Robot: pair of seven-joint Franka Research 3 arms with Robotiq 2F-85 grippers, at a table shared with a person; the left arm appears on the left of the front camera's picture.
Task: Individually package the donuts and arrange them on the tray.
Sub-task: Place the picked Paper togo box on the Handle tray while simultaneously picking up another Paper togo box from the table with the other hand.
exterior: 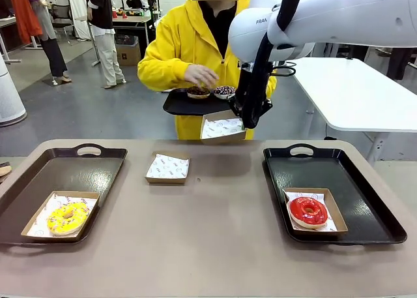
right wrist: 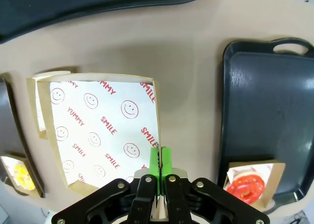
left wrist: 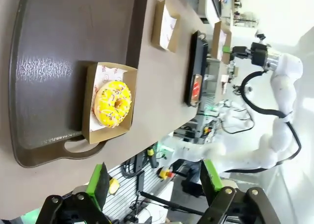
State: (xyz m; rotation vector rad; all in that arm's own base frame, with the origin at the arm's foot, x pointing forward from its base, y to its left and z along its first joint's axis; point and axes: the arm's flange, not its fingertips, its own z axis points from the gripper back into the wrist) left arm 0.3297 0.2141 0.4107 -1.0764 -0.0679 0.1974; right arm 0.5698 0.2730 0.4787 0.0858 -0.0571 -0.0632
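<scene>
The yellow sprinkled donut (exterior: 67, 217) (left wrist: 114, 104) lies in a cardboard box on the left tray (exterior: 62, 171). On the right tray (exterior: 352, 200) a red donut (exterior: 308, 210) (right wrist: 245, 185) sits in its own box. A person in yellow holds a black tray (exterior: 179, 105) carrying a chocolate donut (exterior: 199, 90), with a hand on it, and a purple-white sprinkled donut (exterior: 224, 90). My right gripper (exterior: 249, 120) (right wrist: 160, 160) is shut on the rim of a paper-lined box (exterior: 221, 128) (right wrist: 103, 131), lifted over the table's far edge. My left gripper (left wrist: 156, 185) hangs open off to the side of the left tray.
One more paper-lined box (exterior: 167, 167) (left wrist: 164, 32) rests on the table between the trays. The person stands close to the far edge. A white table (exterior: 358, 96) is behind on the right, and other people stand far back left.
</scene>
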